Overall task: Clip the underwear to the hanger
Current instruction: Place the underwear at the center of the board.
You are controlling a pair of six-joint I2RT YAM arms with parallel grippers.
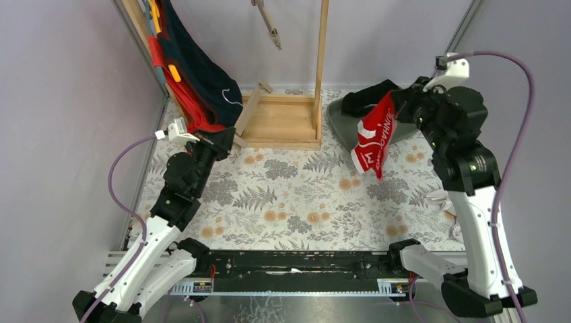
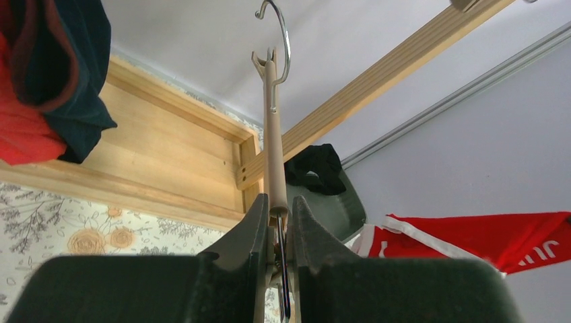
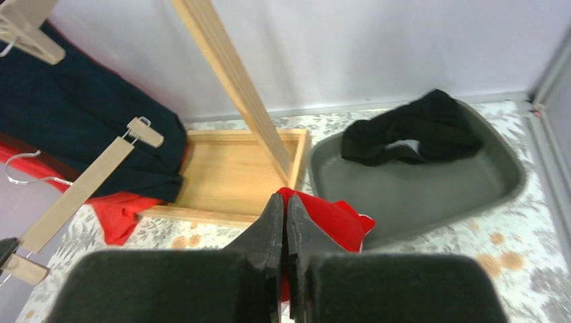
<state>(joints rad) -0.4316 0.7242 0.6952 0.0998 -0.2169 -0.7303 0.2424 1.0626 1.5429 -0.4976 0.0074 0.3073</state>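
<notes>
**While the left pincer (image 1: 225,139) gripped the hanger (image 1: 250,111), the right pincer (image 1: 396,108) held up the red underwear (image 1: 374,138)**

Where the left arm reached toward the far left of the floral surface (image 1: 296,195), its pincer was closed narrowly on one end of the wooden hanger. The bar rose at a tilt from between the fingers (image 2: 252,225), with the wire hook partway along it. Just left of it, navy and red garments (image 1: 195,81) hung down against the wooden rack (image 1: 279,121).

On the far right, the right pincer was shut tight on a fold of the red underwear. The cloth, trimmed and lettered in white, drooped from the fingers above the surface. It was clear of the hanger and well to its right.

Beyond the underwear lay a grey tray (image 1: 340,128) with a black garment (image 1: 367,97) heaped in its far end. The rack's upright post stood between the hanger and the tray.
</notes>
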